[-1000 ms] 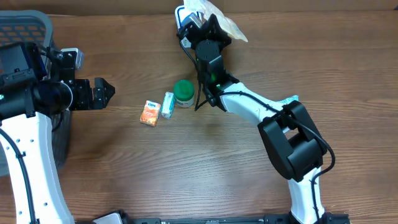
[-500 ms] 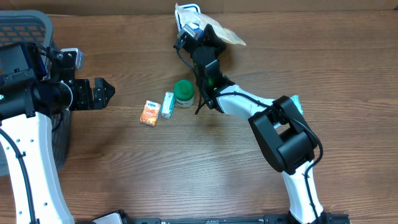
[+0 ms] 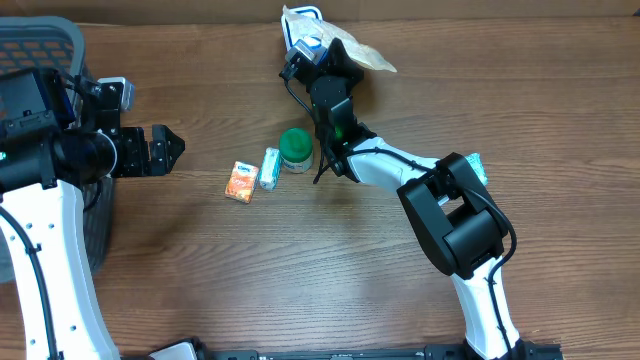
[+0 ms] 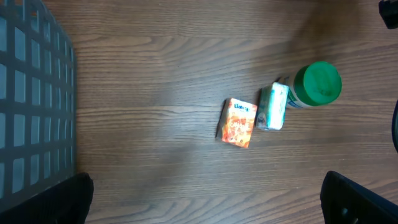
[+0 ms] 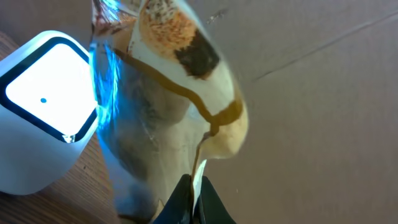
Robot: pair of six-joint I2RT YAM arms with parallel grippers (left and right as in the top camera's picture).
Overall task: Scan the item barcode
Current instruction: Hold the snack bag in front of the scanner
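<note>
Packet in clear wrap, pinched at its lower edge by the closed right gripper, standing above its fingers. Lit white scanner is just beside it. Left gripper is spread wide, empty, well apart.

1. You get even, bright light over the table from overhead; shadows faint and soft.
2. Your left wrist view is sharp mid-frame, blurred dark at bottom corners.
3. Right wrist: scanner glows white; blue glare on packet; close-up soft.
</note>
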